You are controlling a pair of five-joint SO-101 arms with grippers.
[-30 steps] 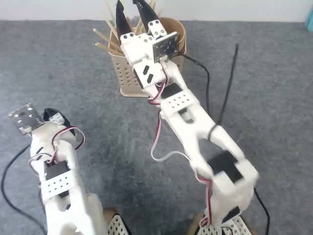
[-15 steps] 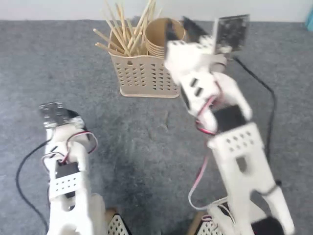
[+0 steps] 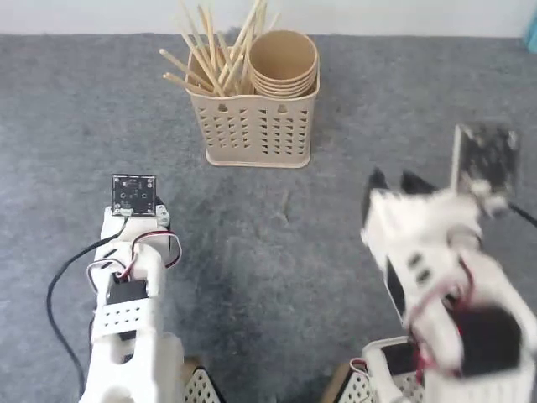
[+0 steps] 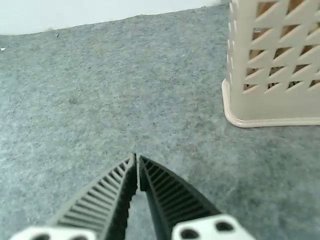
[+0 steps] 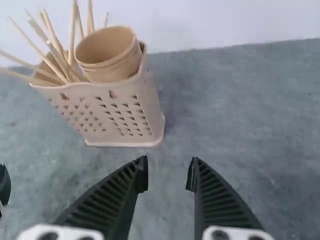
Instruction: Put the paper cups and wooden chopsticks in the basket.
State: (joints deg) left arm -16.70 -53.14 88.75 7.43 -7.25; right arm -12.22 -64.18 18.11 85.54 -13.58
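Right wrist view: the right gripper (image 5: 167,172), jaws parted and empty, faces the beige perforated plastic basket (image 5: 120,120) ahead, which holds stacked brown paper cups (image 5: 107,50) and pale wooden chopsticks (image 5: 50,52). A careless forward swing could topple it.

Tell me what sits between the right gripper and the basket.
Nothing but bare grey carpet. The right wrist view shows it running unbroken from the open right gripper to the basket, and the high view agrees.
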